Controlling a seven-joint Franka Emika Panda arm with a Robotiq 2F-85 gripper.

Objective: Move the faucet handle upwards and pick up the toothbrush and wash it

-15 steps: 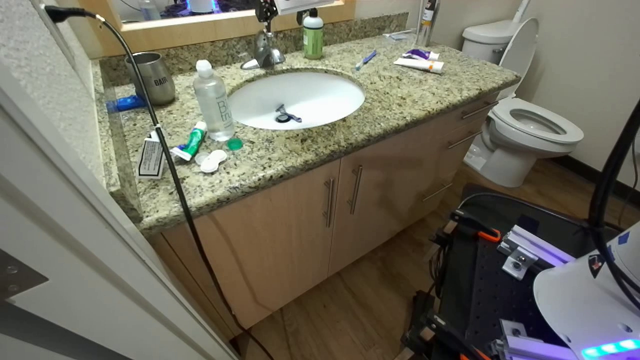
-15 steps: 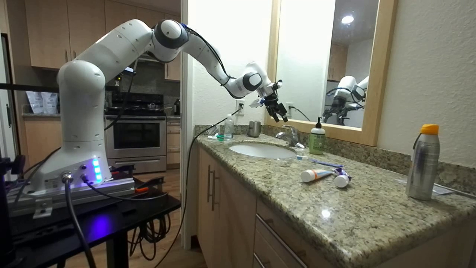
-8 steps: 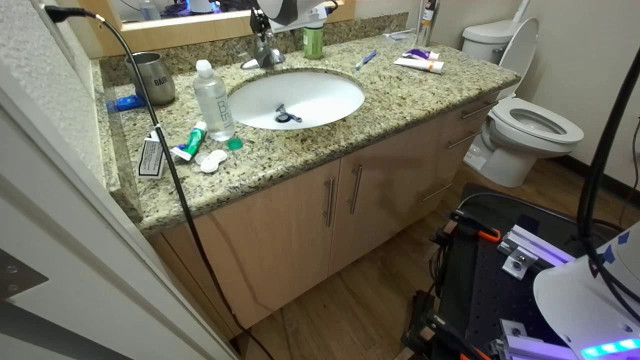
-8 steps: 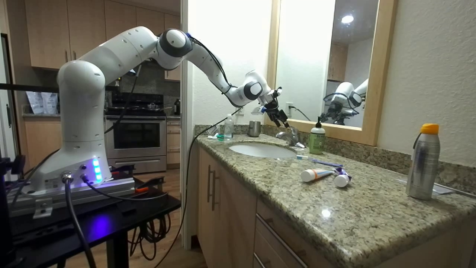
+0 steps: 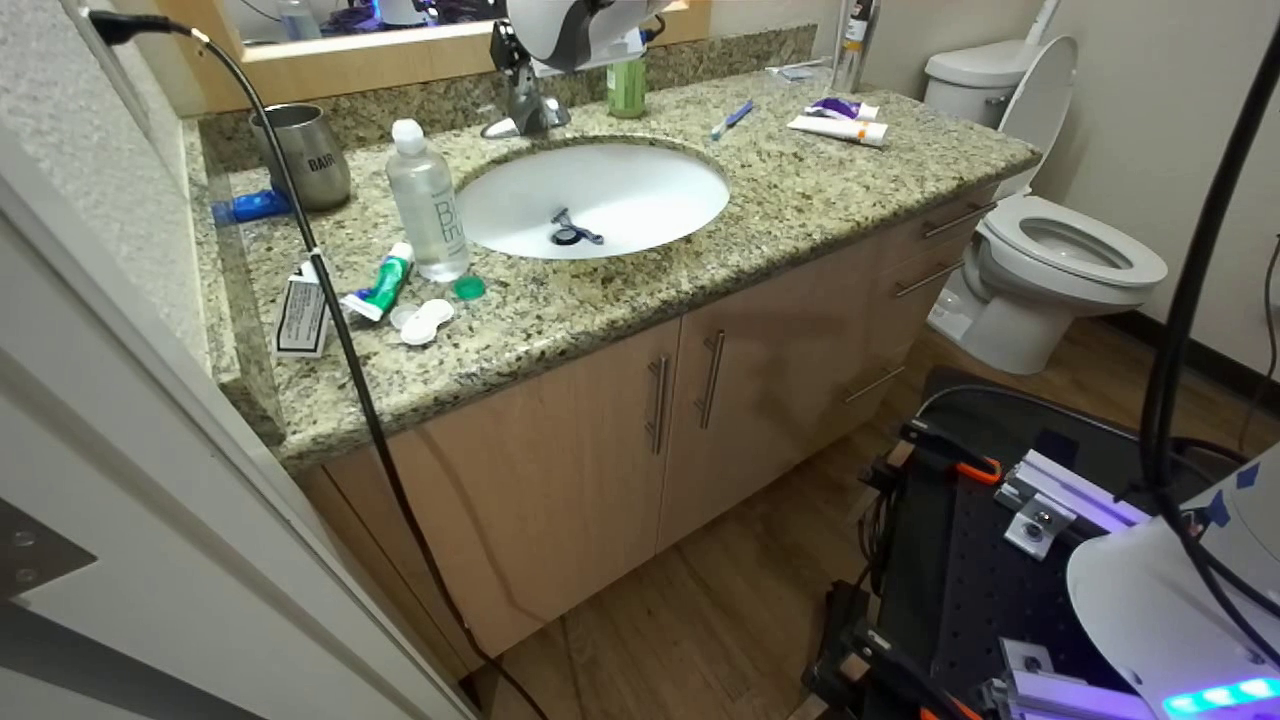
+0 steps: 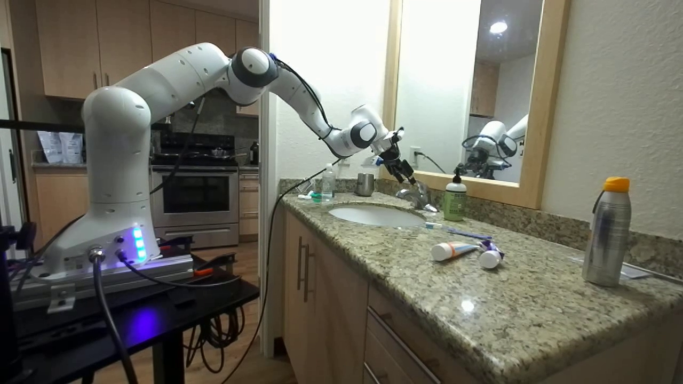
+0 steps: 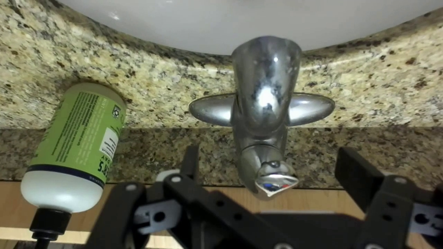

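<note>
The silvery faucet handle point(image 7: 276, 182), with red and blue marks on its tip, stands atop the metal faucet point(image 7: 266, 86). My gripper point(image 7: 274, 169) is open in the wrist view, one black finger on each side of the handle, with gaps on both sides and nothing held. In an exterior view the gripper point(image 6: 405, 180) is tilted down just above the faucet point(image 6: 419, 198); in an exterior view the gripper point(image 5: 514, 68) partly hides the handle. The blue toothbrush point(image 5: 733, 119) lies on the counter beyond the basin point(image 5: 650, 185); it also shows in an exterior view point(image 6: 469, 233).
A green soap bottle point(image 7: 79, 138) stands beside the faucet. A razor point(image 5: 578, 228) lies in the basin. Toothpaste tubes point(image 5: 838, 130), a clear bottle point(image 5: 428, 205) and a steel mug point(image 5: 305, 160) are on the granite counter. The mirror frame point(image 6: 544, 133) is behind the faucet.
My gripper has come down to the faucet over the last second, then shifted slightly. The arm has lowered with it. The toothbrush and the counter items have not moved.
</note>
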